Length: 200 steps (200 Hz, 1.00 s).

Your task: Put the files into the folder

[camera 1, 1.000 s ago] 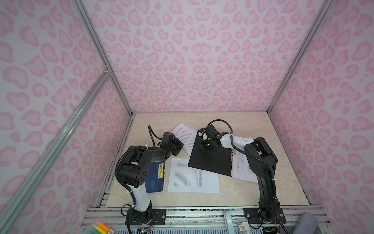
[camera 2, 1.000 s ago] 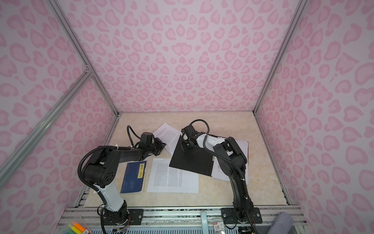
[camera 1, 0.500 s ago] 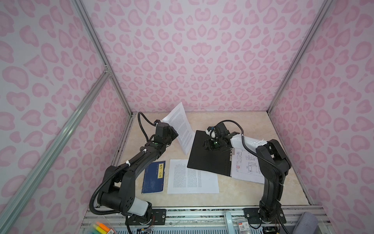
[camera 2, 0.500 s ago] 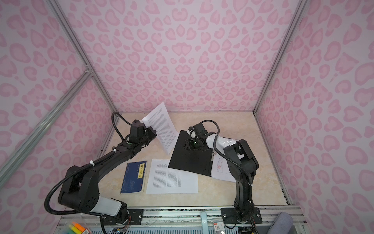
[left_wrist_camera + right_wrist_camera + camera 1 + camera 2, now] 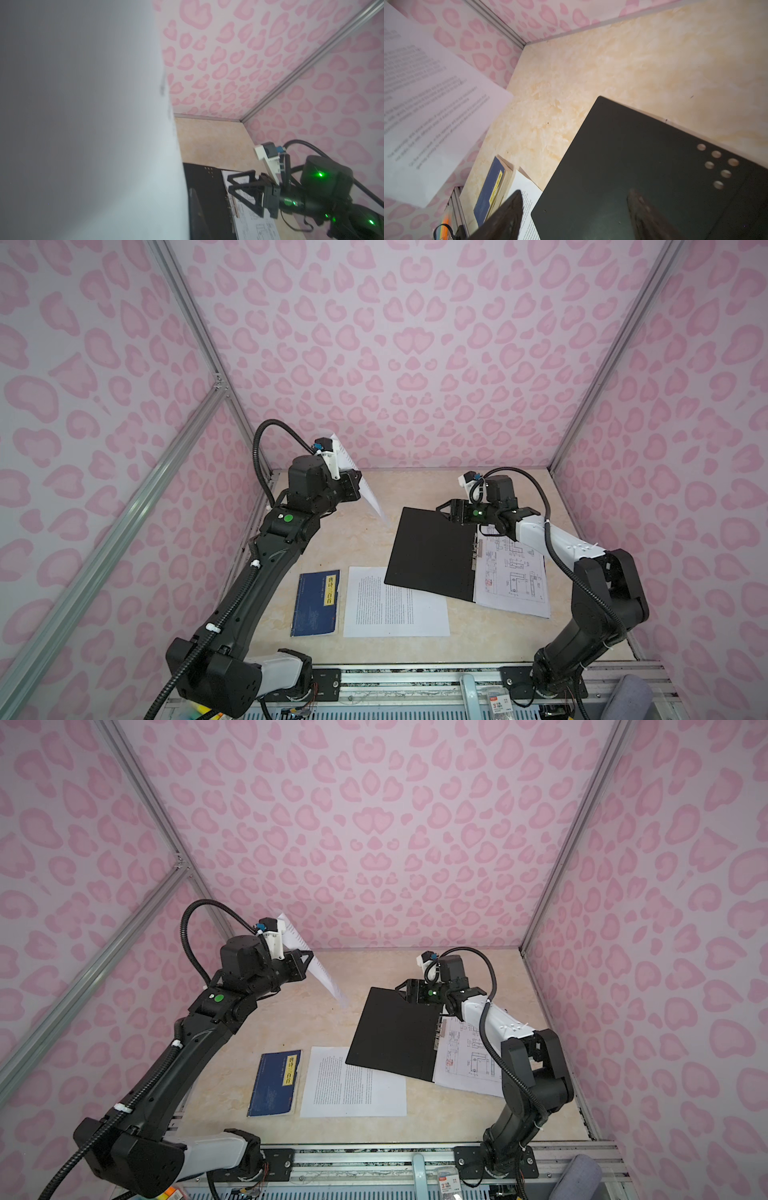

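Indoors, marbled tabletop (image 5: 415, 489) under folder (image 5: 432, 556), pink walls (image 5: 415, 344)

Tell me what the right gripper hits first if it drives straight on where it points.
Probably the open folder, its black inside lying just ahead of the right gripper. If it runs level, the sheet in the left gripper instead.

The left pincer (image 5: 353, 486) has lifted its printed sheet (image 5: 371, 498) off the table (image 5: 415, 489), up toward the back wall. The right pincer (image 5: 448, 511) has opened, apparently free of the folder (image 5: 432, 556), and shifted right.
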Tool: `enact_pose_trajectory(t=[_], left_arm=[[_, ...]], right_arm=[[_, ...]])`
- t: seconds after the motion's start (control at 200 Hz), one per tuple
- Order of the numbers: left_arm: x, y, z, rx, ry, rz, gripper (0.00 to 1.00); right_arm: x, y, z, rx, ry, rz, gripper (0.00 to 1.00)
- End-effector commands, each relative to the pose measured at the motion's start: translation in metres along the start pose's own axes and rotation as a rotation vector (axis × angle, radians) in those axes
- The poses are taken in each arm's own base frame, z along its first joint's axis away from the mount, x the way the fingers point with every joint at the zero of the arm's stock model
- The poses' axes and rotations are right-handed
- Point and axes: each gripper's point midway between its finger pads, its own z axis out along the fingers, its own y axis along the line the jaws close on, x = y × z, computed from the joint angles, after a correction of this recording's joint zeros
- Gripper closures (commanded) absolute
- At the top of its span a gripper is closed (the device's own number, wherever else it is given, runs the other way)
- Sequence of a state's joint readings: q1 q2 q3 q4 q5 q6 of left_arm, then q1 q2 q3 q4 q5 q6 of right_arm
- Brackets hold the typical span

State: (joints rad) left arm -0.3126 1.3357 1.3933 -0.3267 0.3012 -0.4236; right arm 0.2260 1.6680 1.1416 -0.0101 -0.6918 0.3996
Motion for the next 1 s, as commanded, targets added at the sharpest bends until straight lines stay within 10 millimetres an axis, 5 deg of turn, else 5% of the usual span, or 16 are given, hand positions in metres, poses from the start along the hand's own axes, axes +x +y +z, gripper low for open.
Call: enact_pose_trajectory(t=[0.0,0.165,0.48,0.665,0.995], left_arm=[[0.026,-0.039,0.003,0.237,0.182,0.001,0.97],[0.032,-0.072,0.022,0.396,0.258,-0.045,0.97],[0.046,-0.165,0.050,0.702,0.374,-0.138,0.97],[0.038,-0.170,0.048,0.760,0.370,-0.169,0.97],[0.047,-0.121,0.084,0.727,0.415,-0.283,0.97]], right_arm=[[-0.030,0.007,-0.013,-0.130,-0.109,0.027,0.17],[-0.042,-0.016,-0.022,-0.177,-0.154,0.116,0.15],[-0.072,-0.012,-0.033,-0.386,-0.275,0.180,0.04],[-0.086,0.010,-0.041,-0.586,-0.297,0.240,0.04],[-0.093,0.048,-0.068,-0.777,-0.315,0.267,0.13]])
